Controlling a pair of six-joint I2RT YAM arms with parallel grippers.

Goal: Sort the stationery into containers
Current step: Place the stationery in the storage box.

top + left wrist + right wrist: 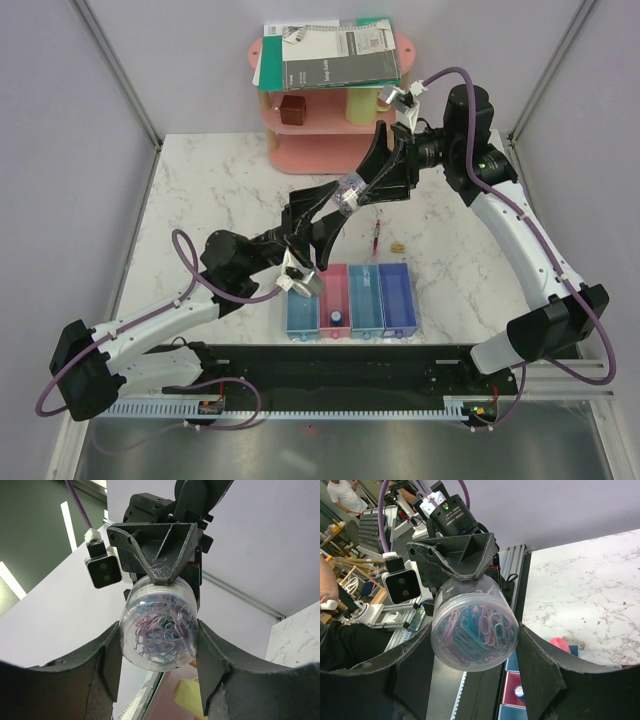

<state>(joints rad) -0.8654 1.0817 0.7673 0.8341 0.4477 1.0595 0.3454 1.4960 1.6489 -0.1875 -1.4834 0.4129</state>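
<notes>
Hanging mid-air btwn both arms, clear jar of paper clips (350, 190) sits above table (200, 200), just beyond tray row (398, 300). L gripper (159, 645) clamps one end; R gripper (475, 640) squeezes opp. end, pads on both sides.

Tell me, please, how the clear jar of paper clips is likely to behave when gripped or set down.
The clear jar looks like smooth, round plastic, so it may slip in a grip and would probably roll if laid on its side. The loose paper clips inside likely shift when it tilts. It seems light.
</notes>
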